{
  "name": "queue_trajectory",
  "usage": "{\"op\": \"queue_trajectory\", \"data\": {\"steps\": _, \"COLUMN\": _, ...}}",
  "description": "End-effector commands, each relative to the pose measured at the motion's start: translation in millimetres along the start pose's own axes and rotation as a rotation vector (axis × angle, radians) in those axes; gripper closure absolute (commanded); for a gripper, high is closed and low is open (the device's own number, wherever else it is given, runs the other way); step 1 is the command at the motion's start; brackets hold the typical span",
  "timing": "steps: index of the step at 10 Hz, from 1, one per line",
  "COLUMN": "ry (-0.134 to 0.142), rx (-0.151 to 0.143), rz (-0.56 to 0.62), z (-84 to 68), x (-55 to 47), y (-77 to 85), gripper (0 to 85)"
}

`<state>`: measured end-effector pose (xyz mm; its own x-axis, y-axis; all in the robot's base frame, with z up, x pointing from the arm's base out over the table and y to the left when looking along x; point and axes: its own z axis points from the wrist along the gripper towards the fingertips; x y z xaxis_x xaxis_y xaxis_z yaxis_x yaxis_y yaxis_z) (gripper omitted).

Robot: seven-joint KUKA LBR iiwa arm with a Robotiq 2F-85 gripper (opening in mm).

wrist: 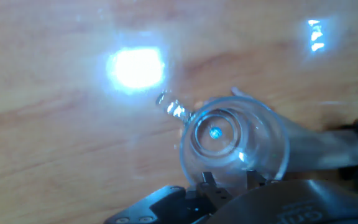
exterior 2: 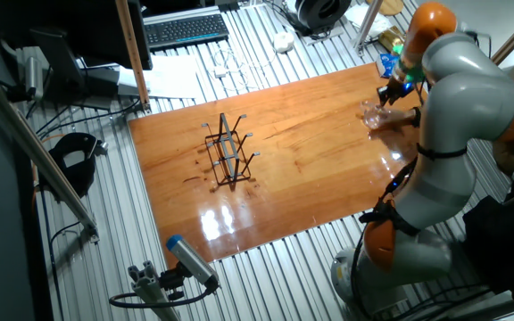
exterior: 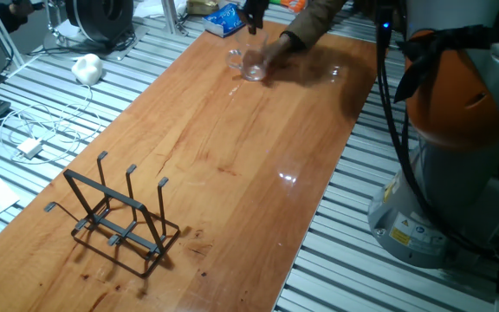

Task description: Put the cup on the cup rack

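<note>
Hand view: cup [wrist: 232, 142] just ahead of gripper [wrist: 229, 182]; finger spread unclear. Straddle rim squarely, pinch gently, lift straight before heading to rack [exterior: 115, 217].

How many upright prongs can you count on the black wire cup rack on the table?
6. On the cup rack, they stick out in two rows, one on each side; in each row: one at the far-left end, one in the middle, one at the near-right end. None seems hidden.

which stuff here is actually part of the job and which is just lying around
Job: cup, cup rack, gripper.
Lying about: blue packet, white cable and plug, keyboard, headphones.
</note>
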<state>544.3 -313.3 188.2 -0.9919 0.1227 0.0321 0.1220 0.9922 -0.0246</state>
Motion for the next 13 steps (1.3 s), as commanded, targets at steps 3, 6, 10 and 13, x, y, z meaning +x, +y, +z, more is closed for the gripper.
{"op": "queue_trajectory", "data": {"steps": 3, "ry": -0.006, "rx": 0.0, "rz": -0.008, "z": -0.5, "x": -34.8, "y": -4.9, "gripper": 51.0}}
{"op": "queue_trajectory", "data": {"steps": 6, "ry": -0.07, "rx": -0.001, "rz": 0.041, "z": 0.1, "x": -44.1, "y": 3.1, "gripper": 51.0}}
{"op": "queue_trajectory", "data": {"steps": 10, "ry": -0.068, "rx": -0.002, "rz": 0.1, "z": -2.8, "x": -50.4, "y": 29.6, "gripper": 51.0}}
{"op": "queue_trajectory", "data": {"steps": 13, "ry": -0.079, "rx": 0.019, "rz": 0.159, "z": 1.3, "x": -38.6, "y": 61.8, "gripper": 51.0}}
